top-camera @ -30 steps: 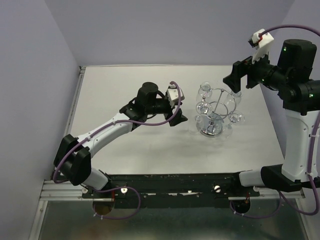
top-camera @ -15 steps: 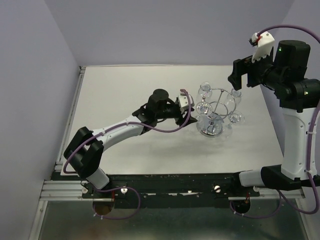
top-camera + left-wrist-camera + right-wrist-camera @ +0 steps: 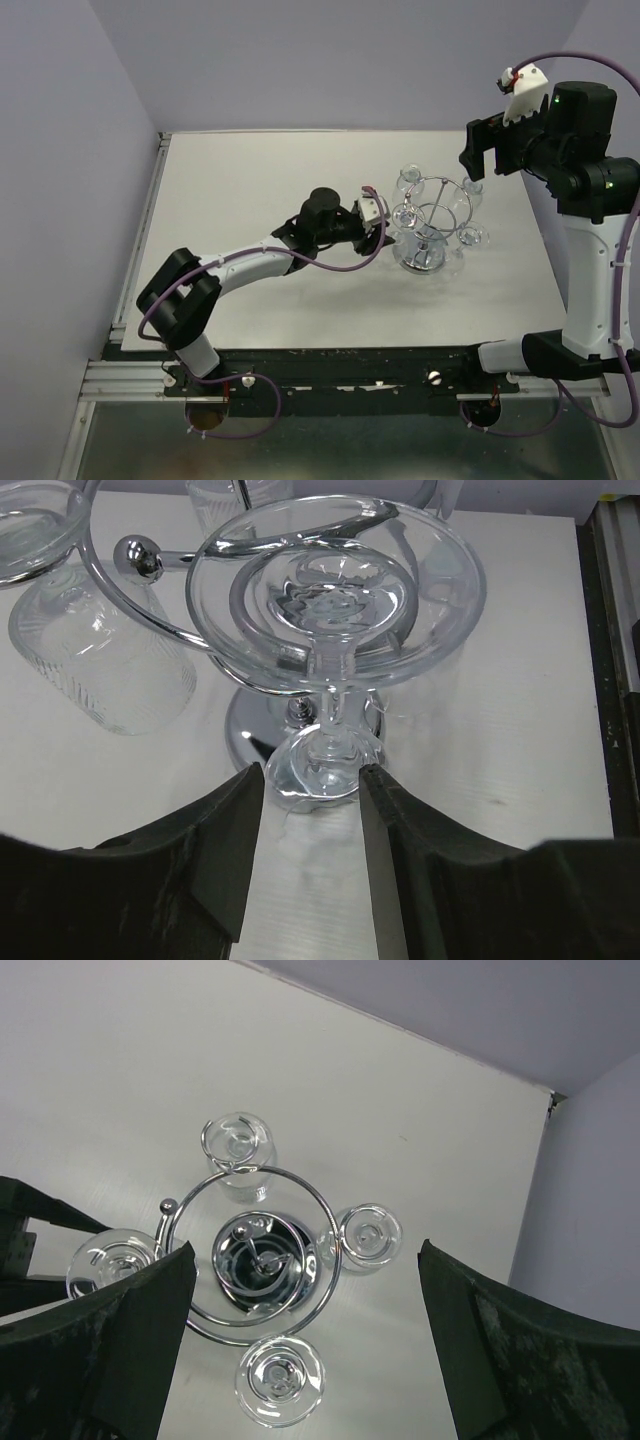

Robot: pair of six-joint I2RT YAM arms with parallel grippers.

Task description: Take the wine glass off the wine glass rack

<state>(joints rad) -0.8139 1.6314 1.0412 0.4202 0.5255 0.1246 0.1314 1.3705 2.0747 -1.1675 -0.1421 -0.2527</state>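
Wine glass hangs on rack | left gripper half-open around it, grip unclear | right gripper wide open, empty

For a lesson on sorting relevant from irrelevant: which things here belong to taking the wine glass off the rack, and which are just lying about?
Job in hand: wine glass rack; left gripper; the wine glass between its fingers.
Just there: three other hanging glasses; right gripper, open above the rack; table.
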